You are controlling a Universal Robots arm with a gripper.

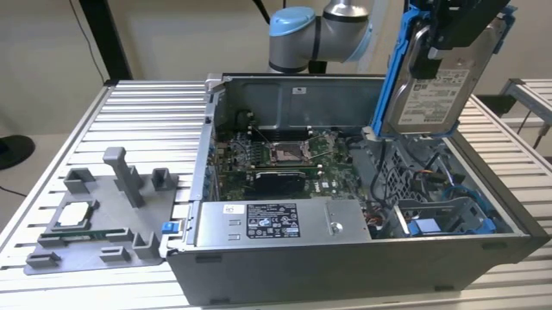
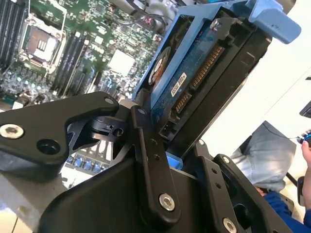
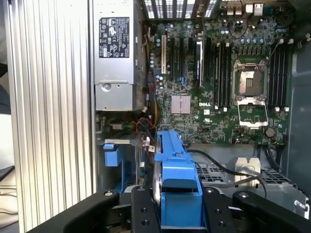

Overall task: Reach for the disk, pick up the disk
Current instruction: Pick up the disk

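The disk (image 1: 435, 90) is a silver-grey hard drive with a white label and a blue bracket. It hangs upright, clear above the open computer case (image 1: 345, 258), at the exterior view's upper right. My black gripper (image 1: 441, 44) is shut on its top edge. In the second wrist view the disk (image 2: 204, 73) shows its connector edge between the two black fingers (image 2: 146, 145) of the gripper (image 2: 170, 133). In the first wrist view the blue bracket (image 3: 177, 174) sits between the gripper's (image 3: 179, 199) fingers, above the motherboard (image 3: 218, 87).
The case lies open on a slatted metal table (image 1: 147, 110). Inside it are a grey power supply box (image 1: 276, 223) and a blue-trimmed drive bay (image 1: 440, 223). A grey fixture (image 1: 95, 219) holding a small silver chip (image 1: 74, 213) stands at the exterior view's left. A person's sleeve (image 2: 286, 208) is nearby.
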